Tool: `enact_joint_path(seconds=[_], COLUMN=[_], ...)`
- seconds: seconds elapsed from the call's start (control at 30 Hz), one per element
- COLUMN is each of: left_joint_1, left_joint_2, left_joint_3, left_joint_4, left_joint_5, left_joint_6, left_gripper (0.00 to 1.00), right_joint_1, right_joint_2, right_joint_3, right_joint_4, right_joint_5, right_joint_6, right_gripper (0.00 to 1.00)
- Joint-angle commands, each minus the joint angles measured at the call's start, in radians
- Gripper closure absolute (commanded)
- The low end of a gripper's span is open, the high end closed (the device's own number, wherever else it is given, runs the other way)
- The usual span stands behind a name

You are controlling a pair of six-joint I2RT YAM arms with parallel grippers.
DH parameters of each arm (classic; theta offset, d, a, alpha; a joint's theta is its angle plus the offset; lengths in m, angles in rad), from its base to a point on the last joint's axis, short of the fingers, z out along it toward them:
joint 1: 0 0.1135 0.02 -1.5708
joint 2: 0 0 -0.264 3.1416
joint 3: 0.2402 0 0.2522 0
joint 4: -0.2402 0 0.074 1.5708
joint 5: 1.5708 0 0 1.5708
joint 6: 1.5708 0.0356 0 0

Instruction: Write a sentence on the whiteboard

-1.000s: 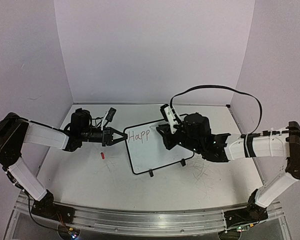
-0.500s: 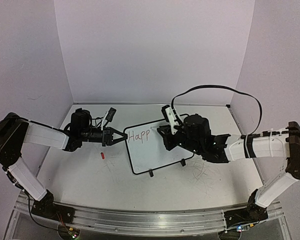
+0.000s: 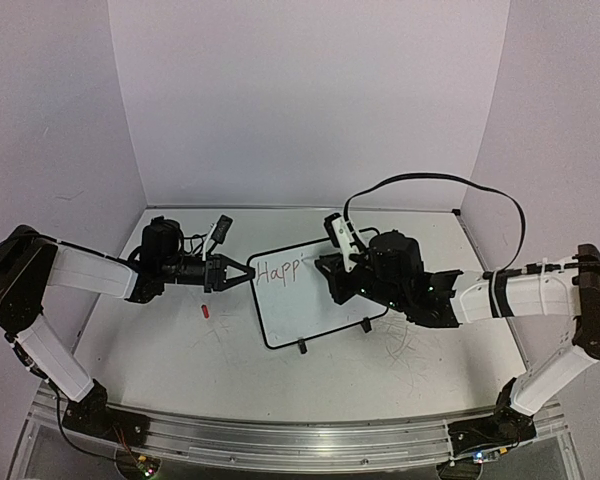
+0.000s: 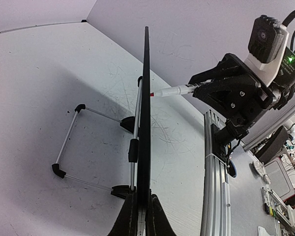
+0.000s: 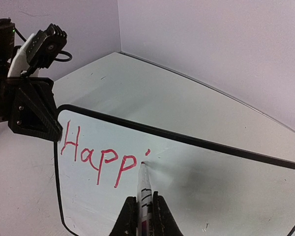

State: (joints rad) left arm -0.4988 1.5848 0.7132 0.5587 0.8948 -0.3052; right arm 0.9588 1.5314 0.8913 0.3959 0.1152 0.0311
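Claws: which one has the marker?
The right claw: it grips the red-tipped marker, tip at the whiteboard. The left claw only clamps the whiteboard's edge.

The table (image 3: 180, 370) has a flat white top, scuffed with fine grey scratches that are thickest toward its right front. The whiteboard (image 3: 310, 300) stands propped near the middle of the table. It rests on small black feet (image 3: 302, 347) at its lower edge and on a thin wire stand (image 4: 69, 142) behind. A small red cap (image 3: 205, 310) lies flat on the table to the left of the board, not touching it.
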Motion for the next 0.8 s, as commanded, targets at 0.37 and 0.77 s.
enact_joint_path(seconds=[0.37,0.77], left_joint_1=[-0.003,-0.002], left_joint_2=[-0.012,-0.016], left_joint_3=[0.029,0.028], left_joint_4=[-0.026,-0.026], left_joint_5=[0.03,0.03], left_joint_6=[0.015,0.015], left_gripper=[1.0,1.0], right_joint_1=[0.002,0.004], right_joint_2=[0.017,0.007], right_joint_3=[0.021,0.004], right_joint_4=[-0.006,-0.035], right_joint_5=[0.047,0.039], right_joint_6=[0.016,0.044], right_gripper=[1.0,1.0])
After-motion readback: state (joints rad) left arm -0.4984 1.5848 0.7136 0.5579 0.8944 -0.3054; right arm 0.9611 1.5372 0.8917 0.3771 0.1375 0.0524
